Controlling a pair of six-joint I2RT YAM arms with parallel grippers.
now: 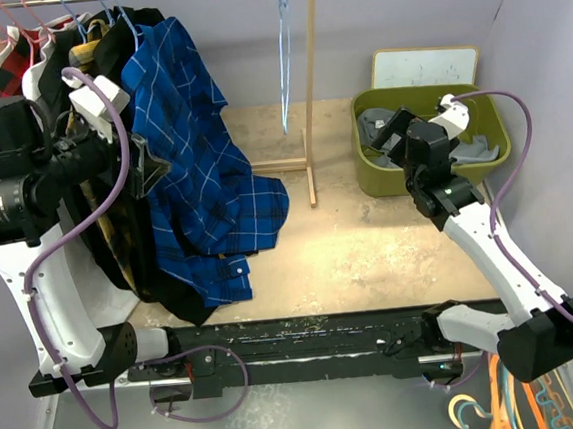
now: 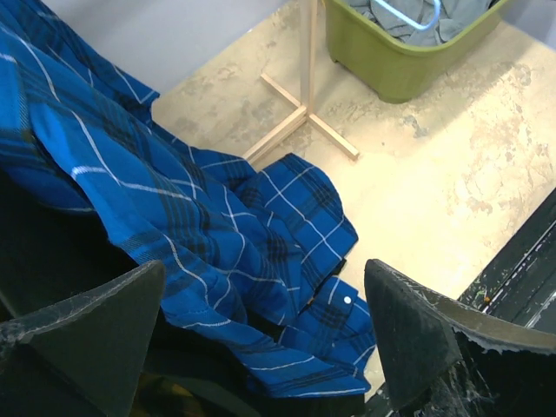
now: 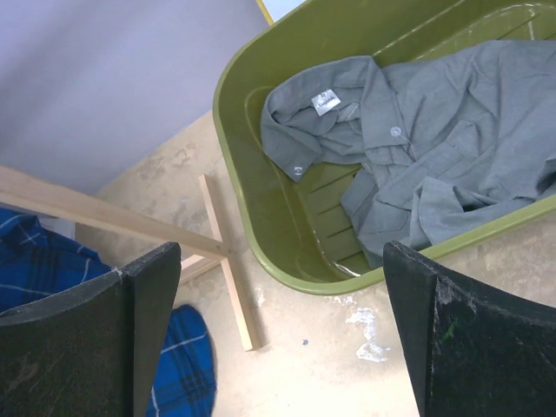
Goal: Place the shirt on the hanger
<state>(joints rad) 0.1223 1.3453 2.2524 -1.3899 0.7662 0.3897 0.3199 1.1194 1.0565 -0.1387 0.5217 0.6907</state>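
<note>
The light-grey shirt (image 1: pixel 473 148) lies crumpled in a green bin (image 1: pixel 366 179) at the right. The right wrist view shows its collar and buttons (image 3: pixel 434 156), and the left wrist view shows a corner of it (image 2: pixel 453 19). The thin light-blue hanger (image 1: pixel 285 59) hangs edge-on from the rack rail, right of the hung clothes. My right gripper (image 1: pixel 388 131) is open and empty, above the bin's near-left rim (image 3: pixel 278 347). My left gripper (image 1: pixel 148 166) is open and empty, held high against the hanging blue checked shirt (image 2: pixel 252 347).
A blue checked shirt (image 1: pixel 196 152) and dark garments hang on the rack's left side, reaching the floor (image 2: pixel 287 252). The wooden rack post and foot (image 1: pixel 311 122) stand between the clothes and the bin (image 3: pixel 228 287). A white board (image 1: pixel 424 66) leans behind the bin.
</note>
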